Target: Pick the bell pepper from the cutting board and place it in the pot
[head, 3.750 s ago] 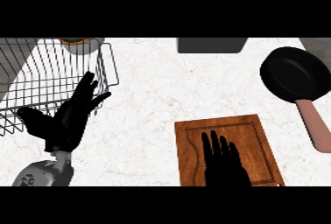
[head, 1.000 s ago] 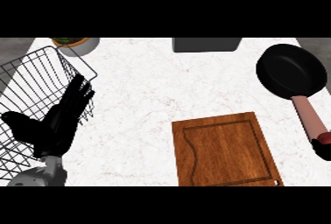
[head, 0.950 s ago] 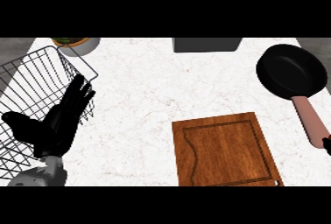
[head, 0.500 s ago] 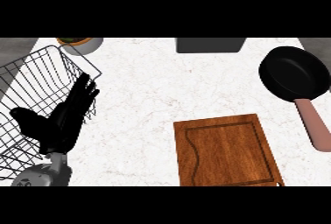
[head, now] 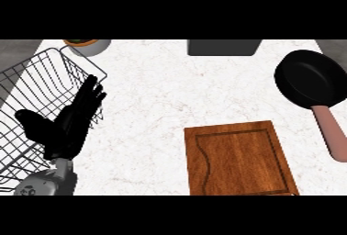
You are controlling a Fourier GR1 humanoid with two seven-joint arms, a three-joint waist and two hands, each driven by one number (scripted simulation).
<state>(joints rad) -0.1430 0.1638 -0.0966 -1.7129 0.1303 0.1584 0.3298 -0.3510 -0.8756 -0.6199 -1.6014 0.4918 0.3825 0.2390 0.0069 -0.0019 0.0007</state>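
White marbled surface (head: 169,96) fills the view, grey strip along the far edge.

Wire basket (head: 41,87) at the left edge, biggest item. Next, wooden cutting board (head: 238,158) at lower centre-right, its top bare: no bell pepper on it, none visible anywhere in the head view. Black pan with pinkish handle (head: 313,85) at the right edge, well apart from the board; that looks like the "pot" target. Interior reads plain black, no pepper seen in it. Dark grey block (head: 224,47) at top centre, small planter (head: 86,45) at top left beside the basket corner.

Left robot hand (head: 68,126) rests over the basket's near side, fingers straight and apart, holding nothing.

Change: 3.8 s ago the right robot hand lay flat on the board. About a second ago only a sliver showed at the right edge near the pan handle. Now it's out of view altogether, so its fingers can't be judged. View has also drifted slightly.

Read on task: board is cleared, but I can't confirm where the pepper is — it may be with the off-view right hand. Placement not verified from this view.
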